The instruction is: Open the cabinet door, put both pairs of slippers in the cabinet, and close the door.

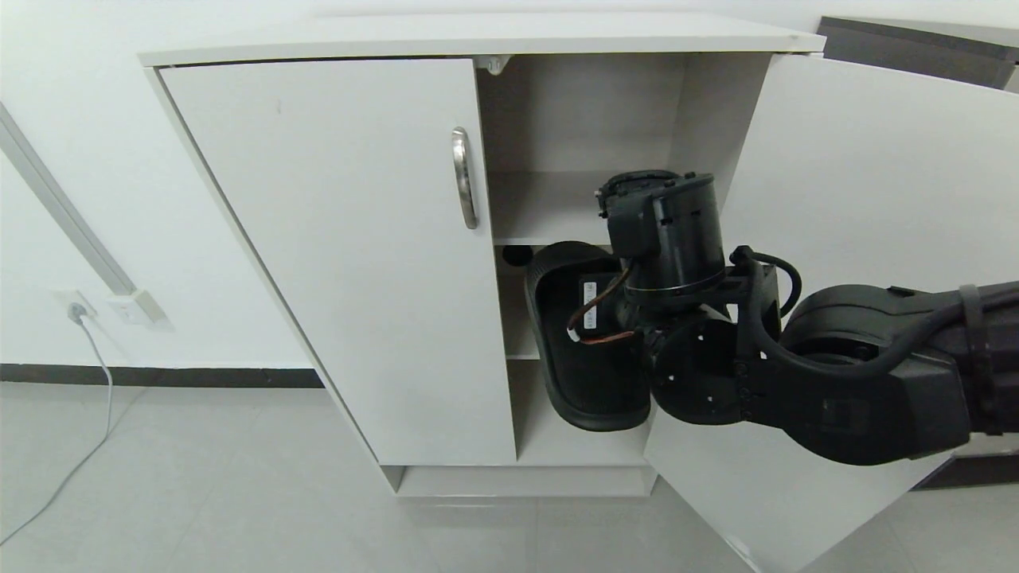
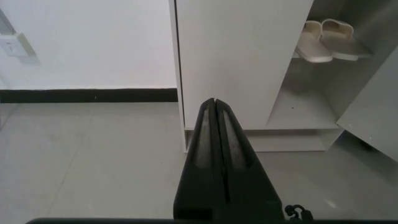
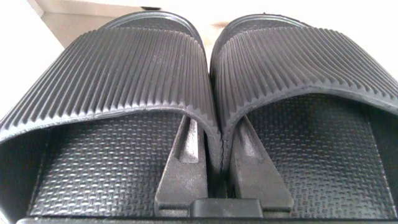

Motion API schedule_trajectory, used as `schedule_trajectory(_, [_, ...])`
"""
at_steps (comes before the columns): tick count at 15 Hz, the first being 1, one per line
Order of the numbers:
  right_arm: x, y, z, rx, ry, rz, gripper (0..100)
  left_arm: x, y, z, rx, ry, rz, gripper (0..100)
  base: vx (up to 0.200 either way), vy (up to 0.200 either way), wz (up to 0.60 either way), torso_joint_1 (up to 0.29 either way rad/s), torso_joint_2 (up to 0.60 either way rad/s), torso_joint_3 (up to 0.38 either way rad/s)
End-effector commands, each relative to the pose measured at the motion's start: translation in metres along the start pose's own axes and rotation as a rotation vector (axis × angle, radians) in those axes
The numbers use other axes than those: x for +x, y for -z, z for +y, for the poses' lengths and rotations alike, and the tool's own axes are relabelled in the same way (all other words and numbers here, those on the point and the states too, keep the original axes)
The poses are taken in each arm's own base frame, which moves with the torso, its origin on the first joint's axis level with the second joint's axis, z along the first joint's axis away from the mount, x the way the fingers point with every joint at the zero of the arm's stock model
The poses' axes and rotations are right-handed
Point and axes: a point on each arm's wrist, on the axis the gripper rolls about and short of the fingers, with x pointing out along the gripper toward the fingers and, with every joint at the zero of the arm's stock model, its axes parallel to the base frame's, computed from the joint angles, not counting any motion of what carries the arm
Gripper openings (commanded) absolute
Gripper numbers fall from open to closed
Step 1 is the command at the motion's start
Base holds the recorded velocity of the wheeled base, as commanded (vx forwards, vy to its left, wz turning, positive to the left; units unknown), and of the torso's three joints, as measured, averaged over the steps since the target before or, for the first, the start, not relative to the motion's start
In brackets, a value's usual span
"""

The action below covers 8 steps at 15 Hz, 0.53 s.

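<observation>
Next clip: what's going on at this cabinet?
The right gripper is shut on a pair of black slippers, pinching their inner sides together, and holds them in front of the cabinet's open right half. The right door stands open; the left door is shut. A white pair already sits on a shelf inside. The left gripper is shut and empty, low before the cabinet.

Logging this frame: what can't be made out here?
Head view: the right arm covers how the right claw grips the black slippers.
Right wrist view: the slippers block what lies under them; resting or hanging, cannot tell.
Head view: the closed left door hides that half of the cabinet.
Left wrist view: top edge cuts off everything above the beige slippers.
</observation>
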Motion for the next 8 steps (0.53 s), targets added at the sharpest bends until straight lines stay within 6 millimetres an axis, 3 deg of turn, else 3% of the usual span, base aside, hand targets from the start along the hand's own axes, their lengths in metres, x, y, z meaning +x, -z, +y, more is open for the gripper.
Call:
schedule_trajectory(1, [0.0027, -0.0025, -0.0011, 0.003, 0.004, -0.02, 0, 0.0001, 0.0001, 0.0, 0.0, 0.0, 0.002, 0, 0.2, 0.0, 0.0, -0.002, 0.0, 0.002])
schedule_trajectory(8, [0.0119, -0.001, -0.0037, -0.002, 0.023, -0.037, 0, 0.0001, 0.0001, 0.0, -0.001, 0.0, 0.002, 0, 0.2, 0.0, 0.0, 0.0, 0.0, 0.004])
